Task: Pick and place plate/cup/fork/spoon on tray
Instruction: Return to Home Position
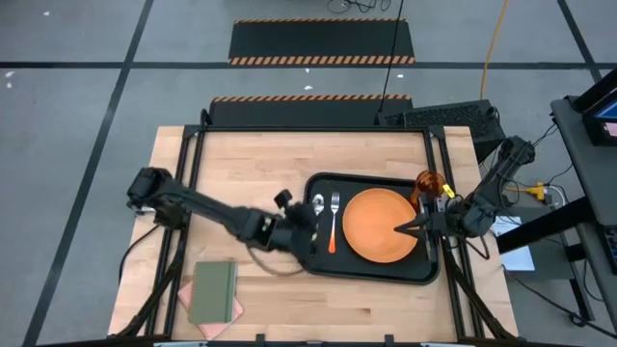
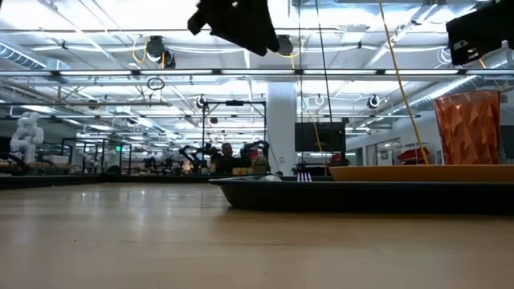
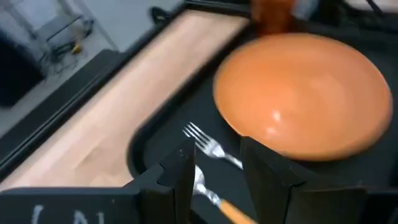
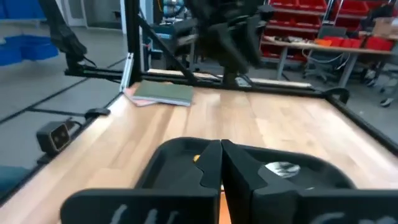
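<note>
The black tray [image 1: 323, 262] lies right of the table's middle. On it rest the orange plate [image 1: 381, 226], the fork [image 1: 335, 217] and the spoon [image 1: 318, 204], side by side left of the plate. The amber cup [image 1: 427, 183] stands upright at the tray's far right corner. My left gripper [image 3: 216, 152] hangs open above the tray's left part, well clear of it. The spoon [image 3: 200, 179] and the fork [image 3: 202, 142] show below it. My right gripper [image 1: 413, 228] is shut and held level above the plate's right rim.
A green notebook [image 1: 214, 291] on pink cloth lies near the table's front left corner. A black device [image 1: 439, 116] sits at the far right edge. Bare wood [image 1: 251, 173] stretches left of the tray and along the front.
</note>
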Tool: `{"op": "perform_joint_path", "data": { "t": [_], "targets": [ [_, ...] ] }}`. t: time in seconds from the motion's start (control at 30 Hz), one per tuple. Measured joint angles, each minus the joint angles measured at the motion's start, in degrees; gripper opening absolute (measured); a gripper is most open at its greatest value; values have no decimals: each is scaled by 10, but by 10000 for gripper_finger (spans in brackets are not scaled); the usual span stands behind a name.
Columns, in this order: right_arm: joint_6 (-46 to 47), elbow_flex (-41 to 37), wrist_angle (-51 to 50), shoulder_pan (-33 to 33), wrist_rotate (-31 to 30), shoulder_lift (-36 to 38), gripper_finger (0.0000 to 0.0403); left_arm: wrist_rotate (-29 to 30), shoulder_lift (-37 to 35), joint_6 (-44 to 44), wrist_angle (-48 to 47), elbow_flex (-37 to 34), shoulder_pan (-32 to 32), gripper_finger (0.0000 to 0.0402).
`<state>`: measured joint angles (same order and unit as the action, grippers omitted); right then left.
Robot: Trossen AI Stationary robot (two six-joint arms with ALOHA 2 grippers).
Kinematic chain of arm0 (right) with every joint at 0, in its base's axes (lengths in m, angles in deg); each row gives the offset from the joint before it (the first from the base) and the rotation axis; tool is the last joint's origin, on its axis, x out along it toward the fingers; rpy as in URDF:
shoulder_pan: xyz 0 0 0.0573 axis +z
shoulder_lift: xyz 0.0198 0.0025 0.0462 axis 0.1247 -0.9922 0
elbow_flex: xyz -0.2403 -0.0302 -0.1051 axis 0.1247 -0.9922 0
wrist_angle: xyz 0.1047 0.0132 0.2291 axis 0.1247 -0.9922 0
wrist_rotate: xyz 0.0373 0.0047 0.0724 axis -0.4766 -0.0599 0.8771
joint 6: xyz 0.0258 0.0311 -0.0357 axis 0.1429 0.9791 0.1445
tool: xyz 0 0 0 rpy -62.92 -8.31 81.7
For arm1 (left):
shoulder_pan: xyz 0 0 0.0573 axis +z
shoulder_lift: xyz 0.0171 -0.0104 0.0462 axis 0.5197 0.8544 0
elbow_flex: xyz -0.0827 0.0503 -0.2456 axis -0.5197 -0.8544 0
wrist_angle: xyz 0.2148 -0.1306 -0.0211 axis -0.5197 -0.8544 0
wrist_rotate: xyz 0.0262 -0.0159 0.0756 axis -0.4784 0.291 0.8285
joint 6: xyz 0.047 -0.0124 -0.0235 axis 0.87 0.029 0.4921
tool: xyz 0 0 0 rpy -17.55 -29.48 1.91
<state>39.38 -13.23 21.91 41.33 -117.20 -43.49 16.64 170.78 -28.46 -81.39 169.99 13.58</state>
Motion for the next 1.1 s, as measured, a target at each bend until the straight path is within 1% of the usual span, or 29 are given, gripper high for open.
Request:
{"op": "perform_joint_path", "data": {
  "t": [0.13, 0.27, 0.37, 0.43, 0.53, 0.6, 0.7, 0.8, 0.87, 0.97, 1.1],
  "targets": [
    [25, 0, -11, 0, 0, -14, 0, -2, -22, 24, 72, -45, -27, 133],
    [43, -1, -10, 0, 0, -29, 0, -38, -34, 74, 187, -117, -44, 133],
    [59, -13, -6, 0, -2, -39, 0, -61, -33, 89, 280, -171, -36, 133],
    [81, -24, -2, 0, -4, -44, 0, -64, -34, 60, 302, -193, -18, 133],
    [132, -41, -2, 0, -1, -46, 0, -101, -27, -16, 290, -219, 13, 133],
    [163, -52, -3, 0, 1, -49, 0, -118, -25, -58, 262, -231, 31, 133],
    [195, -62, -1, 0, -6, -52, 0, -120, -25, -78, 240, -246, 52, 133],
    [203, -65, 4, 0, -22, -57, 0, -149, -25, -88, 224, -267, 75, 133],
    [201, -65, 12, 0, -32, -60, 0, -160, -25, -118, 228, -282, 88, 133],
    [193, -65, 16, 0, -32, -63, 0, -162, -25, -173, 221, -299, 102, 133],
    [191, -65, 16, 0, -38, -64, 0, -162, -25, -211, 206, -302, 109, 133]
  ]
}}
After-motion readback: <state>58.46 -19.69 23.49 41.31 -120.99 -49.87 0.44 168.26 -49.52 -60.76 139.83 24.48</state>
